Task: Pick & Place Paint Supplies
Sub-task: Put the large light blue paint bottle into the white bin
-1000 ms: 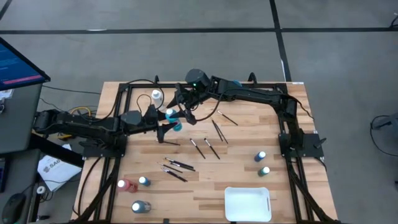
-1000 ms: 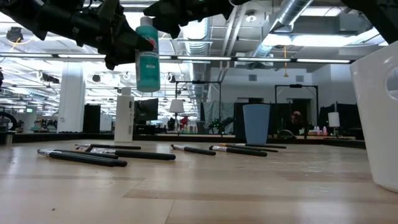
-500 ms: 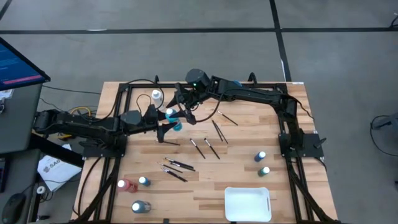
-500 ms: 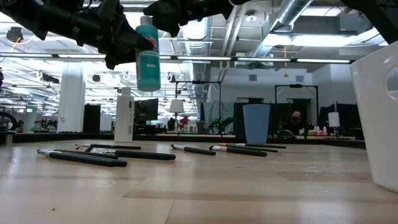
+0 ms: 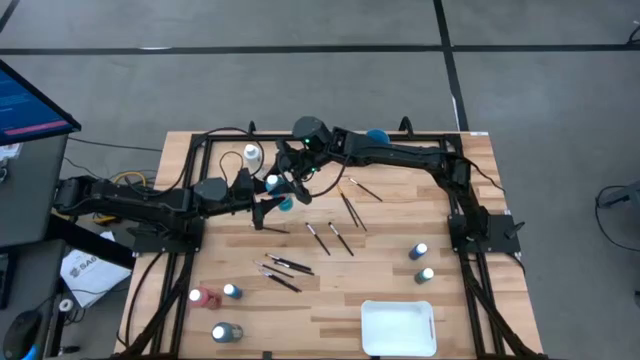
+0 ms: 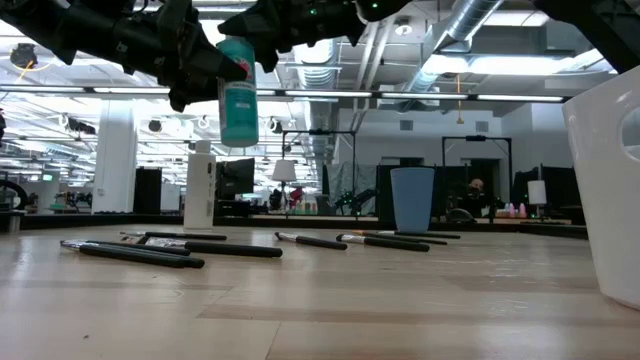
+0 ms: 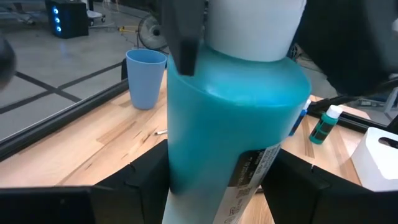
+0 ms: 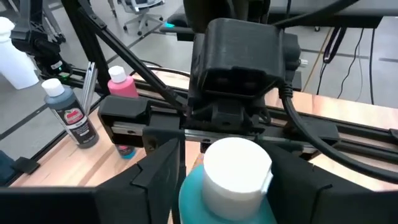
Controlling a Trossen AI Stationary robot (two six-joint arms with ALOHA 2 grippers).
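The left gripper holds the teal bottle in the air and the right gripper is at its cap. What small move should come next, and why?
Probably the right gripper should close on the white cap: its fingers stand on both sides of it, while the left gripper clamps the teal bottle upright above the table.

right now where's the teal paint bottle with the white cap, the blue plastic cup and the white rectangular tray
teal paint bottle with the white cap [image 6: 238,100], low view, on its teal body
blue plastic cup [image 7: 145,78], left wrist view, on its side wall
white rectangular tray [image 5: 399,328], high view, on its bare floor
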